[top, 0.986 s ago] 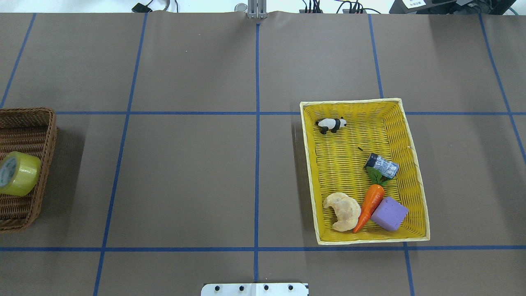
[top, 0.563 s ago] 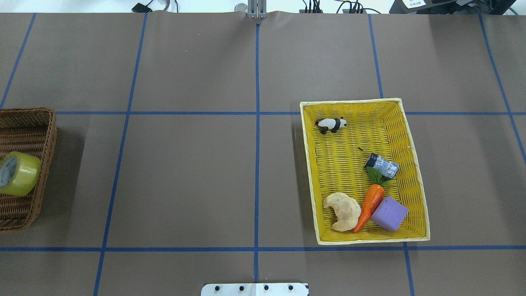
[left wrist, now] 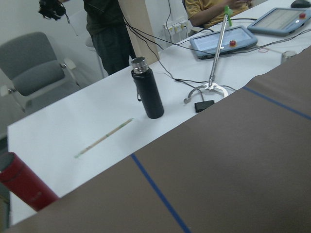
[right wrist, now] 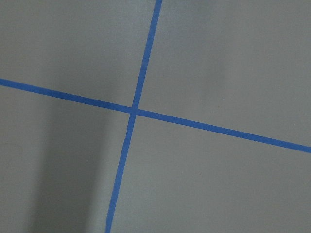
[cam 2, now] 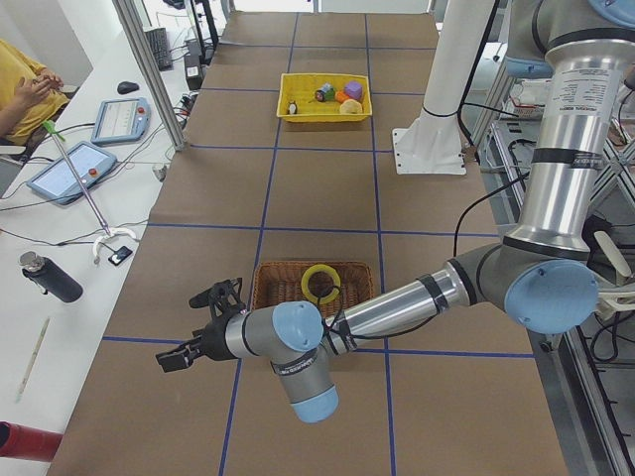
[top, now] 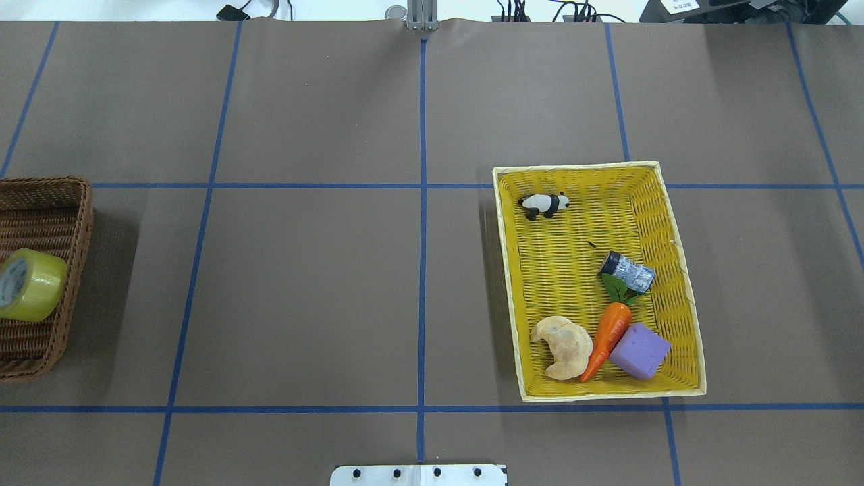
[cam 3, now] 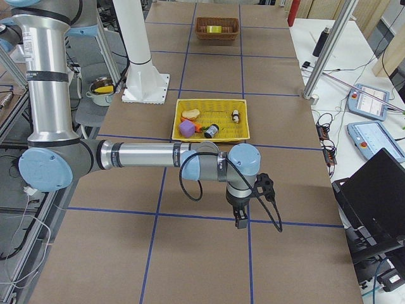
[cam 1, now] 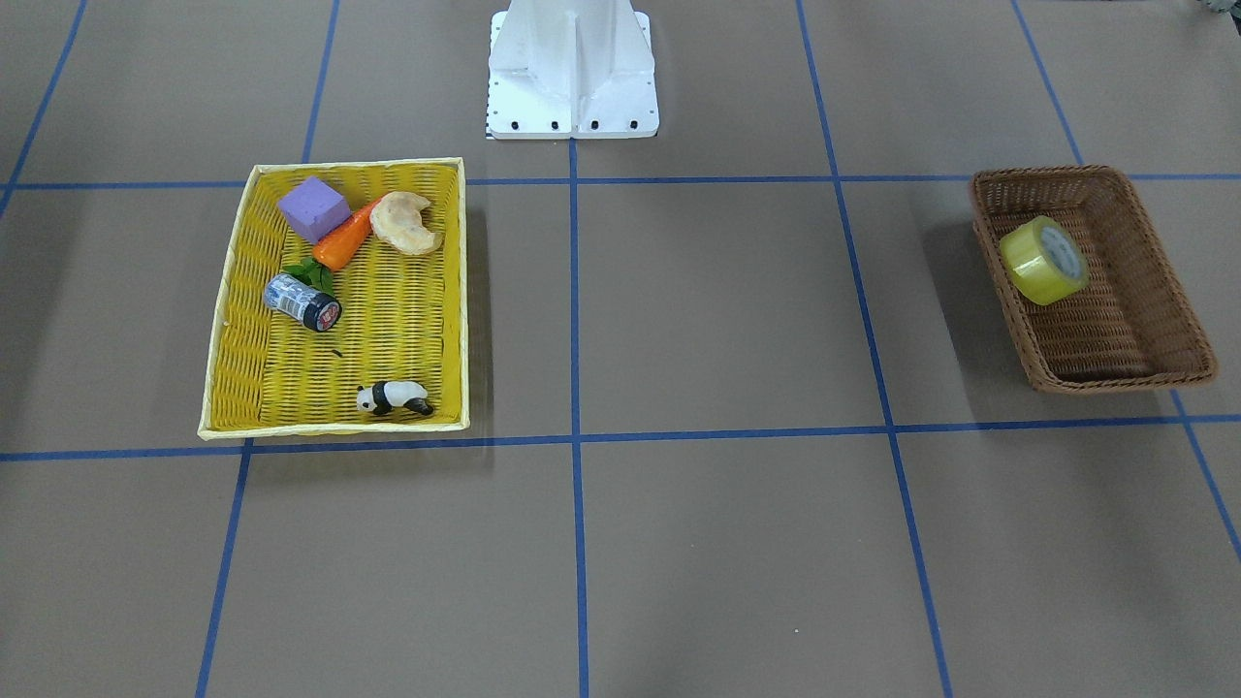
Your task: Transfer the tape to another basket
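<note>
- Brown paper with a grid of blue tape lines [right wrist: 141,73] covers the desk [top: 304,270]; a white robot base [cam 1: 572,68] is bolted at its robot-side edge.
- The tape [top: 30,285] is found inside the dark-brown basket [cam 1: 1144,291], at the desk end on the robot's left. The roll is tilted and leans on the basket wall that faces the yellow basket [top: 505,270].
- In the yellow basket, well apart on the robot's right half, are noted: a panda figure [top: 544,204] alone near the far end, a small can [top: 628,272] on its side, and a carrot [top: 606,337] between a bread piece [top: 561,345] and a purple block [top: 640,349], the carrot touching both.
- The left tool [cam 2: 171,359] is held high over the desk, beside the dark-brown basket on the operators' side and apart from it. It is seen only from the side; it is open. Nothing is seen between its fingers.
- The right tool [cam 3: 241,223] is pointed down over bare desk near a crossing of blue lines, apart from the yellow basket. It too is seen only from the side, and is open.
- On the white bench beside the desk a black bottle [left wrist: 148,92], a red bottle [left wrist: 24,182] and a control tablet [left wrist: 228,41] are recorded.
</note>
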